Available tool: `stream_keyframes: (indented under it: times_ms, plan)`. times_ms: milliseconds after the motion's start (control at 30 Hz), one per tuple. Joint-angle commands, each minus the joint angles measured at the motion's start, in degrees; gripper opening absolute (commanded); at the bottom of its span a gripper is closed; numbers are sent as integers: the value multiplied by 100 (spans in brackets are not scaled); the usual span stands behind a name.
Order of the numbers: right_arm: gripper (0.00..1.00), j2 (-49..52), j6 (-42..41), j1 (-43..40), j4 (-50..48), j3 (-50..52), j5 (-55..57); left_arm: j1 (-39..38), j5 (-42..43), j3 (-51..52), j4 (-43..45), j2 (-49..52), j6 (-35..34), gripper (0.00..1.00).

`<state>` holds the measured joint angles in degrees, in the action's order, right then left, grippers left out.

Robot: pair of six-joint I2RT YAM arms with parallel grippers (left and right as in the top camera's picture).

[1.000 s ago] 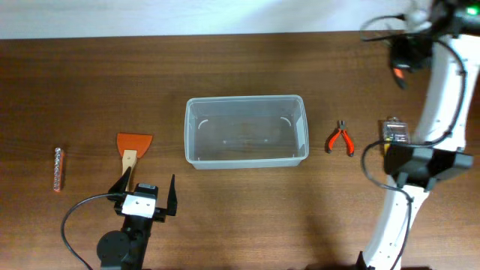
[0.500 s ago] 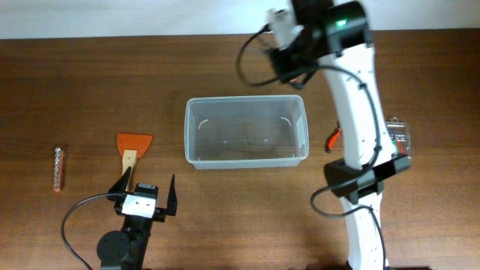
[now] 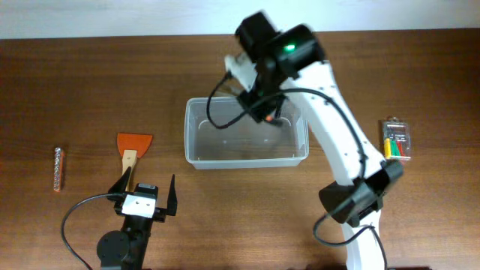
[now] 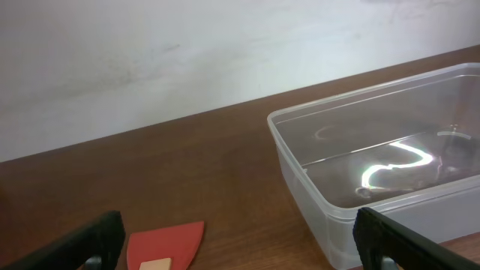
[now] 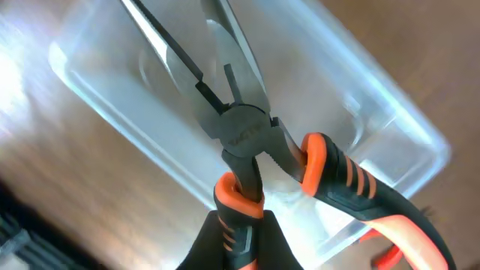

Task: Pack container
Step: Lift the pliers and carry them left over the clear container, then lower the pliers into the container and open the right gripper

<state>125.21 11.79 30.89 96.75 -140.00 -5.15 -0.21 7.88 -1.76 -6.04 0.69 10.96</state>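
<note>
The brown wooden bench point(image 3: 90, 82) runs the full width of the room in front of me. The white right arm point(image 3: 337, 127) rises from the near edge and bends far over the middle. That puts its wrist above the container point(image 3: 196, 154), hiding part of the far right corner.

The container sits in the middle of the bench with its long side across. Light glints on its clear floor.

The right pincer point(image 5: 241, 225) is closed tight on one orange-and-black handle of the pliers point(image 5: 244, 135). The other handle stands free, and the steel nose points out over the container. I cannot tell whether the nose dips below the rim.

The left pincer point(image 3: 146, 187) is low at the near left with its black fingers point(image 4: 82, 244) spread wide, gripping nothing. Just beyond it lies the scraper point(image 3: 135, 142), with its orange blade pointing away and its pale handle point(image 3: 129, 160) reaching back between the fingers. The scraper lies to the left of the container and does not touch it.

To the right of the arm, well apart from the container, lies a small clear case point(image 3: 396, 140) holding yellow, green and red bits. At the far left lies a thin silvery stick point(image 3: 58, 166) edged in orange, too small to identify.
</note>
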Motion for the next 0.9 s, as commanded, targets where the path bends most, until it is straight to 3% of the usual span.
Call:
stream_keyframes:
  times_ms: [0,300,867]
  plan:
    - [4,-13,144,57,-138,557,175,-17,-22,28,-2,-33,70,99]
    - [4,-11,817,48,-944,1707,-258,-17,-22,28,-2,-33,70,99]
    - [4,273,1381,0,-1884,2367,-621,-17,-22,28,-2,-33,70,99]
